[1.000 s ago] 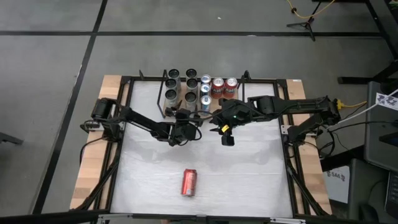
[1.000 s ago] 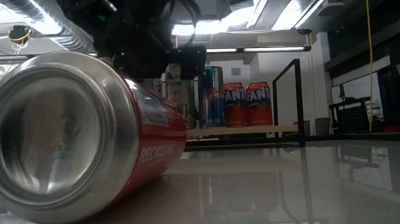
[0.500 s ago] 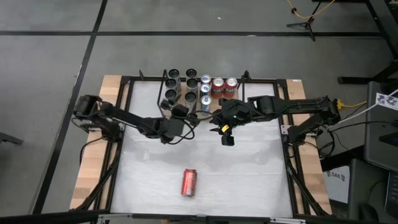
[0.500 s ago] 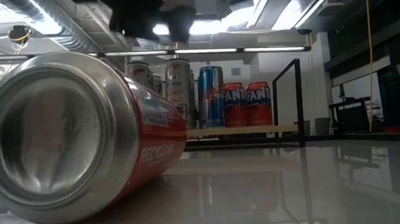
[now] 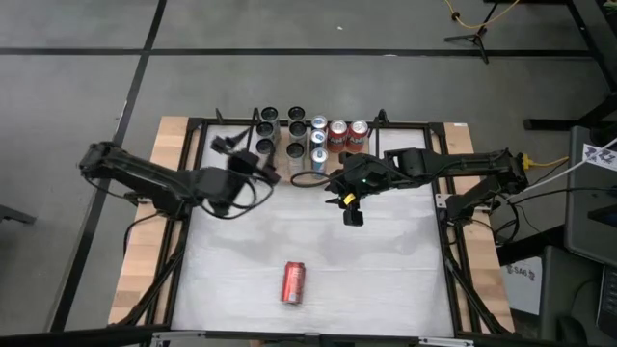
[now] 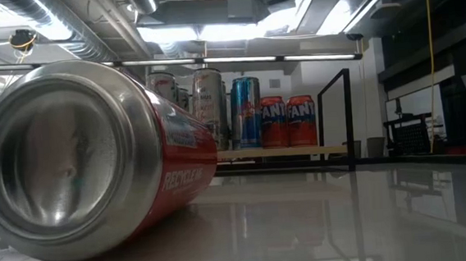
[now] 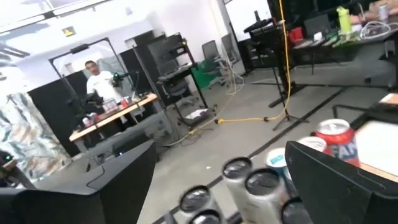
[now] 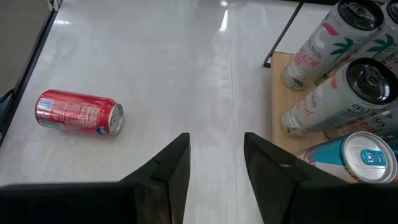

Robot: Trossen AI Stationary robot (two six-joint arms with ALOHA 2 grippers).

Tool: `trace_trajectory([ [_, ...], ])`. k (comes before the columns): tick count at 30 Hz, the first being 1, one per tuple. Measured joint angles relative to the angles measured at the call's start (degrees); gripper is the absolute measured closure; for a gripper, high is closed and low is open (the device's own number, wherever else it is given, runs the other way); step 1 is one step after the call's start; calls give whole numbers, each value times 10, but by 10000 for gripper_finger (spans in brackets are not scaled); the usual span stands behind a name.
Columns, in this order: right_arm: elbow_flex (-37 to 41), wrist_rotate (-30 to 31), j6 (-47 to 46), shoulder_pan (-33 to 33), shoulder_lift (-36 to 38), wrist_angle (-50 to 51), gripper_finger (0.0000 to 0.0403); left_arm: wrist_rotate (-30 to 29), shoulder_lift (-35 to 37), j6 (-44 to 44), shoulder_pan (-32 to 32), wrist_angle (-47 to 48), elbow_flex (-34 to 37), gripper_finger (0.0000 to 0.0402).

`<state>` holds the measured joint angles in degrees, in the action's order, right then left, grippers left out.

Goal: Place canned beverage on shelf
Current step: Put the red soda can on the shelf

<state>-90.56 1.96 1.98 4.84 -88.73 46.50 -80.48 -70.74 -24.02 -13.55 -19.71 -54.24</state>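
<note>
Seen from above, the left gripper (image 5: 224, 145) hangs at the table's (image 5: 386, 260) back left, jaws wide open and empty; the shelf (image 5: 310, 141) at the back edge carries eleven upright cans, six pale, three blue, two orange; the right gripper (image 5: 353, 214) hovers just in front, jaws narrowly parted, empty; one red can (image 5: 292, 281) lies on its side near the front.

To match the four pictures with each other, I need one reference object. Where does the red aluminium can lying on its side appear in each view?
High view: the red can lies on the white table, low centre.
Low view: the can fills the left half, base toward the camera.
Left wrist view: not in it.
Right wrist view: the can lies at the left.
Shared landmark: the light-wood shelf with upright cans, also in the high and low views.
</note>
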Motion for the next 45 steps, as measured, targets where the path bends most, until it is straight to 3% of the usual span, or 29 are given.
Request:
trace_trajectory([
  [7,0,0,0,0,0,-1,255,38,85,12,-26,80,0,52],
  [18,0,0,-13,0,0,-2,255,282,160,244,-58,341,0,52],
  [22,0,-5,-61,0,0,-4,250,334,166,307,-58,413,0,52],
  [30,0,-41,-161,1,-18,-14,148,375,155,355,-57,443,0,52],
  [36,0,-76,-284,1,-41,-45,81,473,155,388,-58,448,0,52],
  [41,0,-111,-321,13,-51,-90,61,545,155,390,-65,449,0,52],
  [45,0,-116,-365,33,-57,-112,59,553,155,390,-73,449,0,52],
])
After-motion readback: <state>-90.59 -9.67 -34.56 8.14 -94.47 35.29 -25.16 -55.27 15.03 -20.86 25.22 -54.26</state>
